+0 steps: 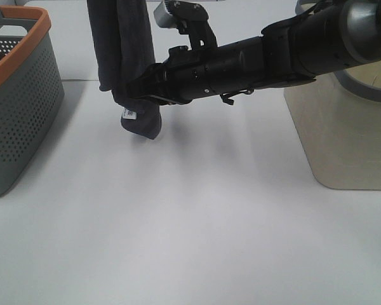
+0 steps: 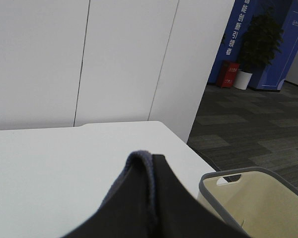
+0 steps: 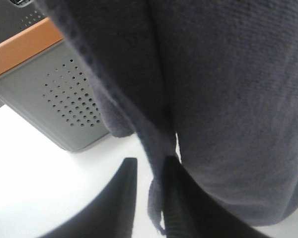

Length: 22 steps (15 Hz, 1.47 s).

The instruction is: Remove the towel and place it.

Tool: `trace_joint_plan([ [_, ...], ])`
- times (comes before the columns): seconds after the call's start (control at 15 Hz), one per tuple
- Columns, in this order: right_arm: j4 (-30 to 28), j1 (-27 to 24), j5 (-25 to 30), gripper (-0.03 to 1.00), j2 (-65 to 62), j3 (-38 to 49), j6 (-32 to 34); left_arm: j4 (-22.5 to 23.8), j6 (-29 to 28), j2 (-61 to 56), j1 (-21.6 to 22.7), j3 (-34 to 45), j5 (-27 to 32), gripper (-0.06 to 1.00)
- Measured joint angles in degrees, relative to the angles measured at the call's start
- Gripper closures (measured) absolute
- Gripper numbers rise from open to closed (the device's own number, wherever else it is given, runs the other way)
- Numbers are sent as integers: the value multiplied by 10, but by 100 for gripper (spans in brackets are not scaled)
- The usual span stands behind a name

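The dark navy-grey towel (image 1: 124, 44) hangs bunched in a long fold from above the top edge of the exterior high view. Its lower end with the small white tag (image 1: 129, 115) hangs clear of the white table (image 1: 197, 229). My left gripper (image 2: 148, 166) is shut on the towel's hem (image 2: 139, 161); it is out of the exterior view. My right gripper (image 1: 132, 94) reaches across from the right to the towel's lower part. In the right wrist view its fingers (image 3: 126, 198) stand slightly apart around a hanging hem of the towel (image 3: 228, 99), with a gap showing.
A grey perforated basket with an orange rim (image 1: 19, 95) stands at the left edge, also in the right wrist view (image 3: 64, 99). A beige bin with a grey rim (image 1: 343, 133) stands at the right, also in the left wrist view (image 2: 258, 203).
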Motion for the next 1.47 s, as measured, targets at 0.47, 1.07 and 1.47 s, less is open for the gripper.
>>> trace_joint_plan([
  [0.47,-53,0,7,94,-11,0,148,0,1,0,0,0,2,94],
  [1.07,-667,0,36,94,-182,-1,615,-10,0,-40,41,0,17,94],
  [1.47,-914,0,146,94,-243,-105,729,-26,0,-77,42,10,34,94],
])
